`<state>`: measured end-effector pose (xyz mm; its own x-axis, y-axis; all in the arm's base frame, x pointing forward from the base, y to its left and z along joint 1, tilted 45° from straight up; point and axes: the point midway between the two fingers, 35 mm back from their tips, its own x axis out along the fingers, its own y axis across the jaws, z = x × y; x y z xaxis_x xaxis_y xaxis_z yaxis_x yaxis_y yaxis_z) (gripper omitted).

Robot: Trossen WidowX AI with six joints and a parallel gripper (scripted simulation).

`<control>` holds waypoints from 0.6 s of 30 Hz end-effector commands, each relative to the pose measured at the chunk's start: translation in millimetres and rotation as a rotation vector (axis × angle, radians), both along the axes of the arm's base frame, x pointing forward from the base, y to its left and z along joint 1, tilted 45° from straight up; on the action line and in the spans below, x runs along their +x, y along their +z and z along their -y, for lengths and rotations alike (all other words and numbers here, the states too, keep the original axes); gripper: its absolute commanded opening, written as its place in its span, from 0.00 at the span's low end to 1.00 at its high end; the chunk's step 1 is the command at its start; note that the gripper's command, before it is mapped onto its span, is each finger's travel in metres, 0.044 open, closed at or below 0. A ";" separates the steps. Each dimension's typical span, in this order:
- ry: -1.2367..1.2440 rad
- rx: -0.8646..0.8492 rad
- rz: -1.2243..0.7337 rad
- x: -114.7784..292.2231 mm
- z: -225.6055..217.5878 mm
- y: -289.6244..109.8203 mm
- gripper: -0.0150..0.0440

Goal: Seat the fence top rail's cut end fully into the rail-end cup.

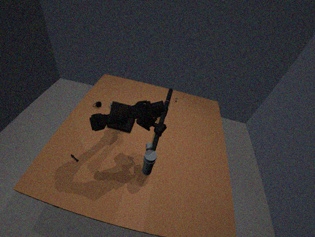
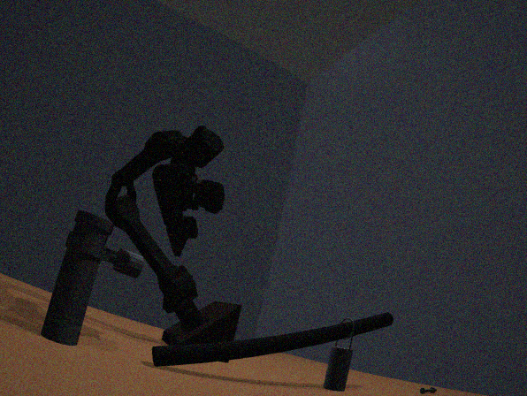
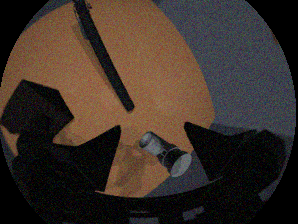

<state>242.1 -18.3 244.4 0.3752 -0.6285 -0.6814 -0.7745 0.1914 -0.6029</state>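
Note:
The big grey post (image 1: pixel 149 166) (image 2: pixel 71 292) stands upright on the orange mat (image 1: pixel 189 180) (image 2: pixel 66 371). Its brace band (image 2: pixel 87 252) sits just under the post cap (image 2: pixel 93 220). The rail-end cup (image 1: pixel 148 145) (image 2: pixel 126 263) (image 3: pixel 168 153) juts from the band and is empty. The dark top rail (image 1: pixel 165 111) (image 2: pixel 274 342) (image 3: pixel 101 50) slopes through the loop cap on a short post (image 2: pixel 338 368). Its cut end (image 2: pixel 159 355) (image 3: pixel 128 104) rests low on the mat, apart from the cup. My gripper (image 2: pixel 183 243) (image 3: pixel 153 127) is open and empty. It hangs above the rail's cut end, looking down at the cup.
The arm's base block (image 1: pixel 120 117) (image 2: pixel 212 320) stands beside the rail. A small dark bolt (image 1: pixel 74 157) (image 2: pixel 427 391) lies on the mat. A small dark round thing (image 1: pixel 97 104) lies behind the base. Grey floor surrounds the mat, and walls close the back.

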 end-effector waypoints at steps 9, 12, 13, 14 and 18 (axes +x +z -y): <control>0.562 -0.257 -0.403 -36.9 40.7 36.4 1.00; 0.562 -0.257 -0.403 -36.9 40.7 36.4 1.00; 0.562 -0.257 -0.403 -36.9 40.7 36.4 1.00; 0.562 -0.257 -0.403 -36.9 40.7 36.4 1.00; 0.562 -0.257 -0.403 -36.9 40.7 36.4 1.00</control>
